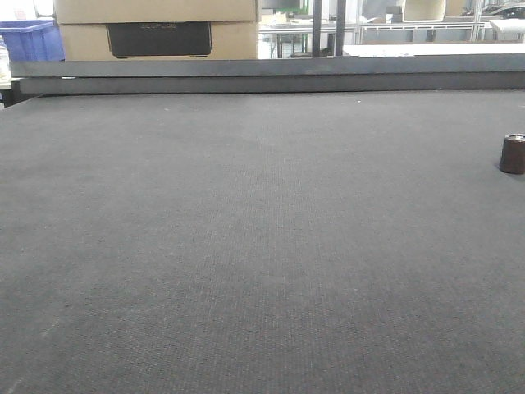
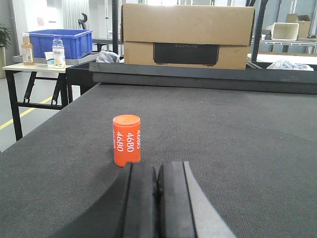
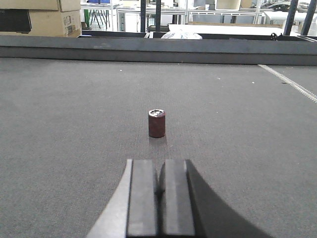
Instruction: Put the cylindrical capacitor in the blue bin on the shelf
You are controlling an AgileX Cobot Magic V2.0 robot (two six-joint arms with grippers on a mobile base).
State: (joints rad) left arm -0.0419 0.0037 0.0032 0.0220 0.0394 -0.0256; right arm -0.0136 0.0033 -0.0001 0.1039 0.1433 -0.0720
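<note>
Here the right claw [image 3: 161,183] is sitting just behind the cylindrical capacitor [image 3: 156,123], pads pressed together and gripping nothing. The capacitor is standing upright on the dark tabletop [image 3: 74,124], apart from those pads. The left claw [image 2: 157,183] is likewise resting closed and empty, facing an upright orange cylinder [image 2: 127,140]. How far these are lying from the capacitor cannot be told.

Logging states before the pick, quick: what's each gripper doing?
Left gripper: closed, holding nothing.
Right gripper: closed, holding nothing.
</note>
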